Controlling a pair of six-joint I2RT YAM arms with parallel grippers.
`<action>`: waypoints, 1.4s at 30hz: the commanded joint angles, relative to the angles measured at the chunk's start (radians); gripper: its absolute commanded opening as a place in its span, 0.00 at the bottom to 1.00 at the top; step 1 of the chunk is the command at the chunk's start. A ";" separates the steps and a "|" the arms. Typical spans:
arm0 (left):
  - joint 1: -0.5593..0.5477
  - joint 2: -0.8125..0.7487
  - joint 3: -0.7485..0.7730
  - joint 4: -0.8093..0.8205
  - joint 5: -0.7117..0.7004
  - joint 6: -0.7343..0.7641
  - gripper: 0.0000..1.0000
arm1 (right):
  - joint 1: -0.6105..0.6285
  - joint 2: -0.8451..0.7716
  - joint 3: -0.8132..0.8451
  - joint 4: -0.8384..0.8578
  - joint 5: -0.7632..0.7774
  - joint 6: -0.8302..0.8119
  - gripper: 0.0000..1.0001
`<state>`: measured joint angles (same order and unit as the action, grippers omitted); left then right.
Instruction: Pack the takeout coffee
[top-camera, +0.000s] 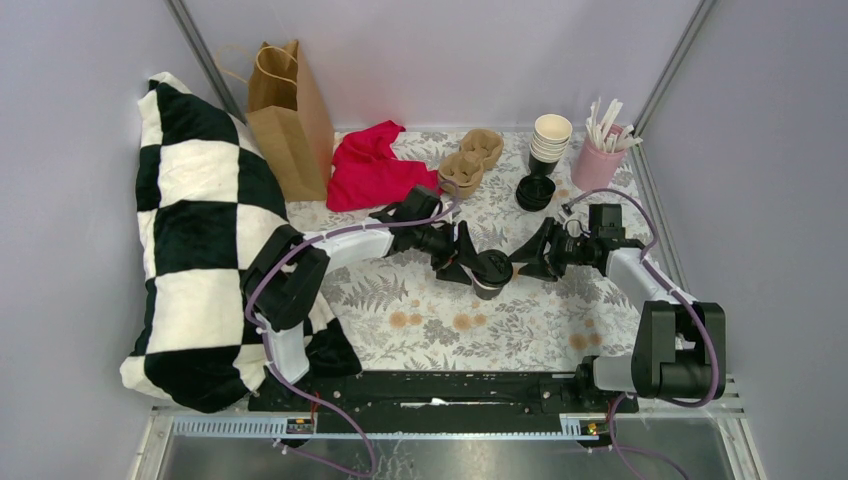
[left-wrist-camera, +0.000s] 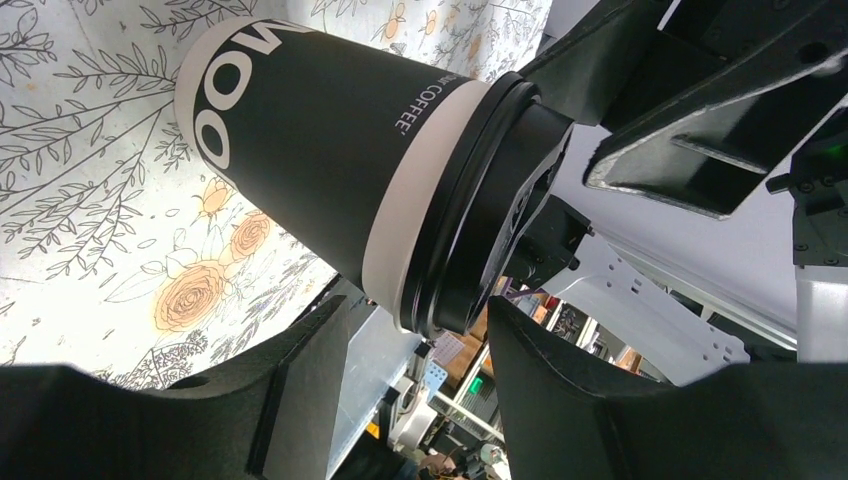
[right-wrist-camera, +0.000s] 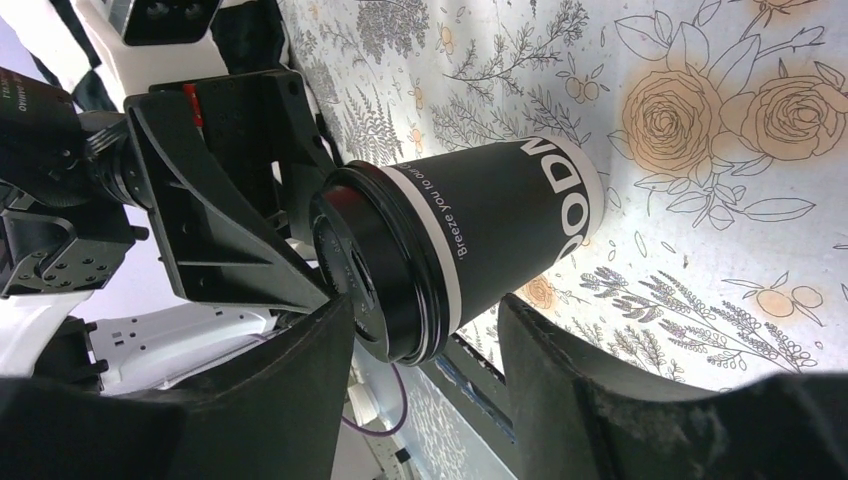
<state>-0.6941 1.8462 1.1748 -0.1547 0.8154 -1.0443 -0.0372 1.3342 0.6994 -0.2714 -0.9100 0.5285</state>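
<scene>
1. The coffee cup (top-camera: 492, 275), with its black lid (left-wrist-camera: 480, 215) seated on it, stands base-down on the flowered table (top-camera: 420, 320). It sits directly between two pincers that face each other.
2. Left pincer (top-camera: 472, 265): the cup is dead ahead, right at the fingertips, and the lid rim dips into the mouth of the jaws. The jaws are roughly half-wide. The wrist view shows the pads clear of the rim, so it does not have a hold.
3. Right pincer (top-camera: 522, 260): the cup is dead ahead here too, approached from the opposite side. The jaws are half-wide, set either side of the lidded end. A sliver of gap shows between one finger and the cup wall, so it reads as not gripping.
4. Axis: in both wrist views the cup's long axis runs slantwise across the jaw mouth, lid end nearest the fingers and base away. Neither pincer sits square to the body.
5. Nearness: about even, with the left perhaps a shade closer in.
6. Judgement: closing from here would pinch the rim and lid edge at an angle. That is a shallow hold that could tip the cup or pop the lid.
7. The cardboard carrier (top-camera: 470, 160) lies well beyond the left pincer and is a likely destination.
</scene>
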 joint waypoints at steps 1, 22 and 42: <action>-0.006 0.007 0.051 0.046 -0.011 0.006 0.56 | -0.001 0.010 0.018 0.013 -0.036 -0.019 0.59; -0.009 0.018 0.030 0.085 -0.037 -0.007 0.34 | 0.031 0.013 -0.087 0.069 0.010 0.039 0.49; -0.013 0.051 0.026 0.021 -0.081 0.069 0.34 | 0.033 0.057 -0.187 0.191 -0.068 0.105 0.55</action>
<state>-0.7013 1.8637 1.1843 -0.0925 0.7891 -1.0443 -0.0154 1.3468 0.5591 -0.1452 -1.0016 0.6037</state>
